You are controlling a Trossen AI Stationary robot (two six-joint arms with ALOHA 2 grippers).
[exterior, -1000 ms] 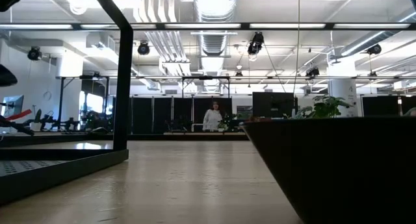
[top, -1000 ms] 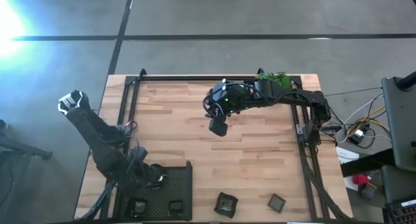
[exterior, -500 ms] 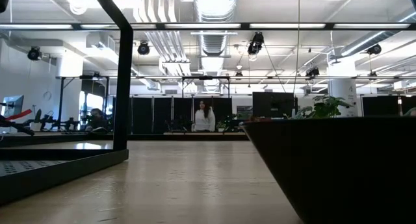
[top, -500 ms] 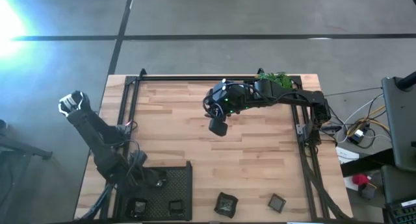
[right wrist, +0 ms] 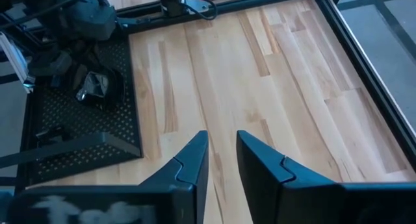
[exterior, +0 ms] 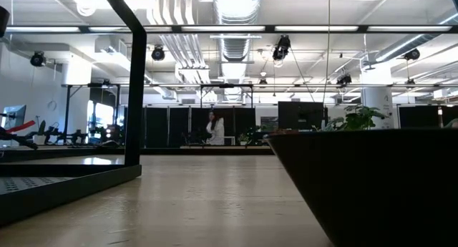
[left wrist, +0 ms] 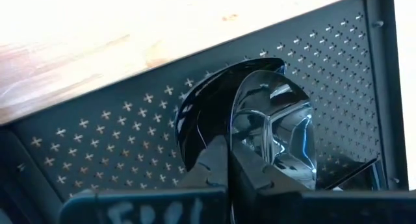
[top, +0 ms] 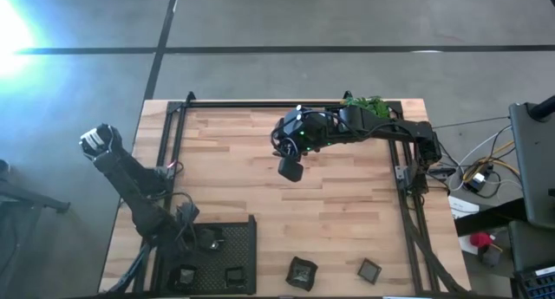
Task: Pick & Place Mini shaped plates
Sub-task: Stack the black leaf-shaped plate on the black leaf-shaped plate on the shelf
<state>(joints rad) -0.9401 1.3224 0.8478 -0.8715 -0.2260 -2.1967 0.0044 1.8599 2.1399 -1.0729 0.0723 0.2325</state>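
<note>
The wooden bench (top: 260, 186) carries a dark frame and, at its near left corner, the black mesh tray (top: 227, 257). The left arm (top: 130, 182) slants from the bench's left edge down over that tray, and its left tool (left wrist: 227, 169) is clenched on the rim of a glossy round mini plate (left wrist: 276, 130), held tilted on edge just above the perforated tray floor; whether the plate's lower edge touches the mesh cannot be told. The right arm (top: 381, 130) reaches in from the right side to mid-bench, its right tool (right wrist: 221, 156) hanging above bare wood with its jaws apart a little and nothing between them. Two more dark plates (top: 208, 276) lie at the tray's near edge. A wavy-edged plate (top: 301, 271) and a small square plate (top: 370, 269) rest on the bench well right of the tray. A green plant (top: 366, 102) sits at the far edge, partly hidden by the right arm.
</note>
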